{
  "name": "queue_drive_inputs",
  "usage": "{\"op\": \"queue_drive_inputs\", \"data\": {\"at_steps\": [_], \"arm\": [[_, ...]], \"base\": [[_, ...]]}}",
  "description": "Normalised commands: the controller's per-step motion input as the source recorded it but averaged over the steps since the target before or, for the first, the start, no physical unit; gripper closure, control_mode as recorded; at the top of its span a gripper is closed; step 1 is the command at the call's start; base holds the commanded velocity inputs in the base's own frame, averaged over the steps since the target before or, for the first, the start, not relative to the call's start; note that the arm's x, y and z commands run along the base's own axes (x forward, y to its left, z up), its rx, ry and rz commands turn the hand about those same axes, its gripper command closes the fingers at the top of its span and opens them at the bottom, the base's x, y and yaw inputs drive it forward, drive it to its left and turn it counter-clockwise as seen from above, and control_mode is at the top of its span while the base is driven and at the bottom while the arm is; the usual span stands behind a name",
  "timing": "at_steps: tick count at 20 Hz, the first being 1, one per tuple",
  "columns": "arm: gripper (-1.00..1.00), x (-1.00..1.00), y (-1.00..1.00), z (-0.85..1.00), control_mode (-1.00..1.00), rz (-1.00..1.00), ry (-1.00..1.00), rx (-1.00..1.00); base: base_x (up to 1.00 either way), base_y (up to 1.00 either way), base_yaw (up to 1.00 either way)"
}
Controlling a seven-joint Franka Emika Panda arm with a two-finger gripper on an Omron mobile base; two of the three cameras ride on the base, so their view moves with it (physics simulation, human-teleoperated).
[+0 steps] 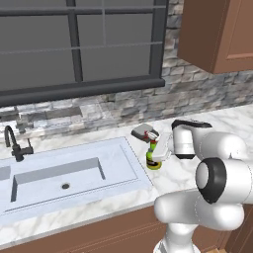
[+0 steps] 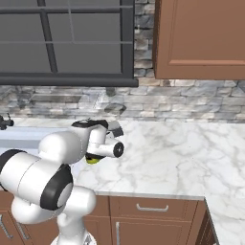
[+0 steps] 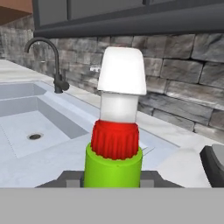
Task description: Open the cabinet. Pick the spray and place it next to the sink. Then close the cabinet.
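Spray (image 1: 154, 157): upright on the counter, just beside the sink (image 1: 74, 173) rim, as the task requires.
Pincer (image 1: 159, 154): clamped on the spray, not yet released.
Cabinet (image 2: 201, 38): doors shut.

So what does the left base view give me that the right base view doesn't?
Left base view: the pale rectangular basin sink with its drain, the dark curved faucet, a small grey block on the counter behind the bottle, and the small green spray bottle held upright in the hand, close to the sink's right rim.
Right base view: drawer fronts under the counter, and the brown wall cabinet door face-on, shut.
Both: marble counter, stone backsplash, dark-framed window, the arm.
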Motion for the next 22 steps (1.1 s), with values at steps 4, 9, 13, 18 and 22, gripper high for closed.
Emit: {"op": "queue_drive_inputs", "data": {"at_steps": [4,9,13,18,22], "arm": [[-1.0,0.0,0.0,0.0,-1.0,0.0,0.0,0.0],[-1.0,0.0,0.0,0.0,-1.0,0.0,0.0,0.0],[-1.0,0.0,0.0,0.0,-1.0,0.0,0.0,0.0],[-1.0,0.0,0.0,0.0,-1.0,0.0,0.0,0.0],[-1.0,-0.04,-0.2,0.0,-1.0,0.0,0.0,0.0]], "base": [[0.0,0.0,0.0],[0.0,0.0,0.0],[0.0,0.0,0.0],[0.0,0.0,0.0],[0.0,0.0,0.0]]}}
